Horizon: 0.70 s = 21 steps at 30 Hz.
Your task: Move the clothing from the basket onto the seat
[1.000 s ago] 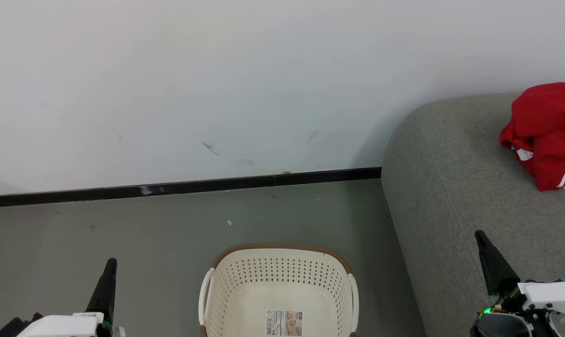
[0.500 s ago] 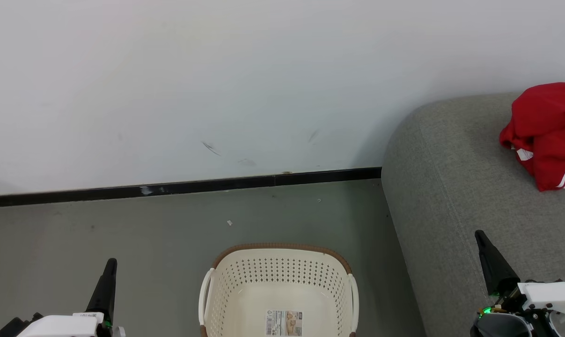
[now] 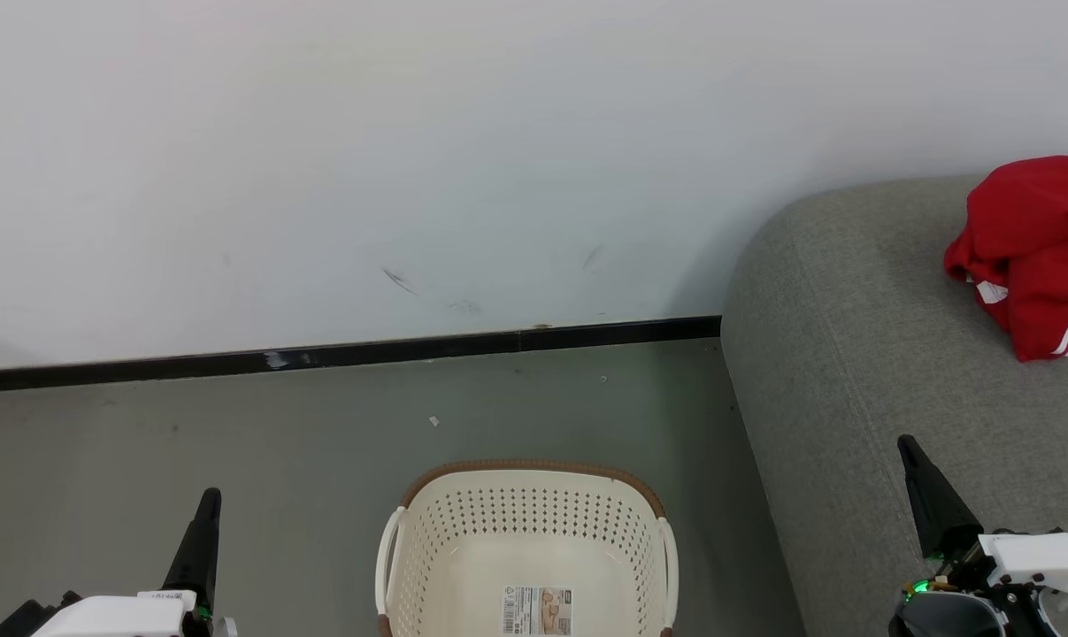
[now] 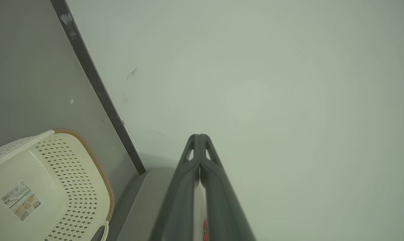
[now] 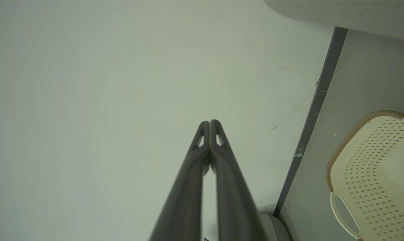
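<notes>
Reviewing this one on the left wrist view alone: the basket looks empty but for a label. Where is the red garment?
Observer: In the head view the red garment lies bunched on the sofa, at that view's right edge.
Operator: Is the right gripper holding any of it?
Observer: No. The right gripper is shut on nothing, seen against the sofa's near part, well apart from the garment.
Operator: And the side of the basket I can't see?
Observer: The right wrist view shows the basket from its other side, handle included: no cloth there.
</notes>
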### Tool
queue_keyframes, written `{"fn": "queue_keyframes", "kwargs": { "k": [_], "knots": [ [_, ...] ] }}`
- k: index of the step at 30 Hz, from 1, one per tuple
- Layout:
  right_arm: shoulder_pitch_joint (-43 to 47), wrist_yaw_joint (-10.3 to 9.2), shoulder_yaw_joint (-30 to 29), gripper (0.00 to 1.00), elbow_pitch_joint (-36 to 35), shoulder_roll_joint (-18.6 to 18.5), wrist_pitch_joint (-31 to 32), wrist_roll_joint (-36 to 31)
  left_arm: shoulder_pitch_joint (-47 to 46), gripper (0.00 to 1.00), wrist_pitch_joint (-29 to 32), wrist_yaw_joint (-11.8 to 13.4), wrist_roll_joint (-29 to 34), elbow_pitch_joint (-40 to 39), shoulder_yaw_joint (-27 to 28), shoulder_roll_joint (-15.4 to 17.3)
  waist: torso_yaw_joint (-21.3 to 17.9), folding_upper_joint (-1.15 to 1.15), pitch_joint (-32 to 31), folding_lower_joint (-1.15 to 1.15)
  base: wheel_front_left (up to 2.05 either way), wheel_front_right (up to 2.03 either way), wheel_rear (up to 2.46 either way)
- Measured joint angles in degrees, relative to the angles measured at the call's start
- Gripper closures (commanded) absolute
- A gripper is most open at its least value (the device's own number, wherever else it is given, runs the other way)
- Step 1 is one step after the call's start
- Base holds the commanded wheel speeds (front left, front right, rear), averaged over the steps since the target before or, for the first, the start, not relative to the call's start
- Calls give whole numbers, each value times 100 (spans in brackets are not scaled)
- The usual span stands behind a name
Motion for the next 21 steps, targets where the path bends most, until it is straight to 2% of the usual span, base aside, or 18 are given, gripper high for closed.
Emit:
{"fn": "queue_keyframes", "kwargs": {
  "k": [21],
  "knots": [
    [0, 0, 0, 100, 0, 0, 0, 0, 0, 100, 0, -1, -1, 0, 0, 0, 0, 0, 0, 0, 0, 0, 0]
  ]
}}
